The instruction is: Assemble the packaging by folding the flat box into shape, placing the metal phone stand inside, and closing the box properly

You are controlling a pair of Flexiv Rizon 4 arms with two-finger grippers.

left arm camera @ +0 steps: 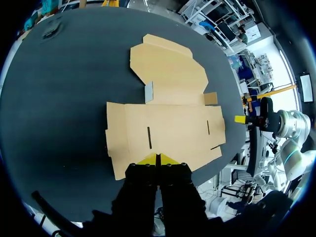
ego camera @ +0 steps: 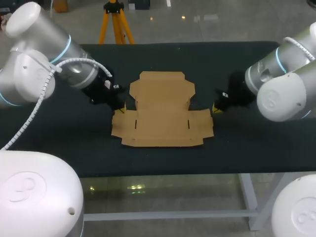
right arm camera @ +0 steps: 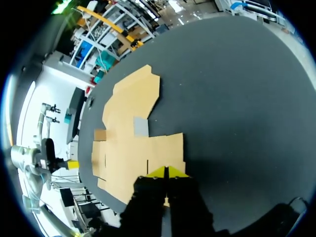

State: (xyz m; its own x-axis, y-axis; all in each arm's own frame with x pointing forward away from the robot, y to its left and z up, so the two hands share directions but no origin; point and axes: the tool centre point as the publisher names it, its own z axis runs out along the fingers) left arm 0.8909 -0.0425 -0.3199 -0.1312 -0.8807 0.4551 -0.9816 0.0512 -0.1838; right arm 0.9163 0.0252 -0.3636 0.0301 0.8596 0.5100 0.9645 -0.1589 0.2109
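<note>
One dark table (ego camera: 59, 128) carries one flat cardboard box (ego camera: 163, 116), unfolded, at its middle. Two arms come in, one from each side.

On the left, the left gripper (ego camera: 120, 108) is low at the box's left flap. In its own wrist view the left gripper (left arm camera: 158, 159) has its two yellow tips pressed together with nothing between them, over the nearest edge of the box (left arm camera: 168, 128). Whether they touch the cardboard is unclear.

The box lies open, with its wide panel toward the robot and its lid panel behind. Two short dark slots are cut in the wide panel.

On the right, the right gripper (ego camera: 216, 107) is just beside the right flap's far corner. Its wrist view shows the right gripper (right arm camera: 166, 171) with its tips also together, empty, over the box (right arm camera: 128, 143) edge.
</note>
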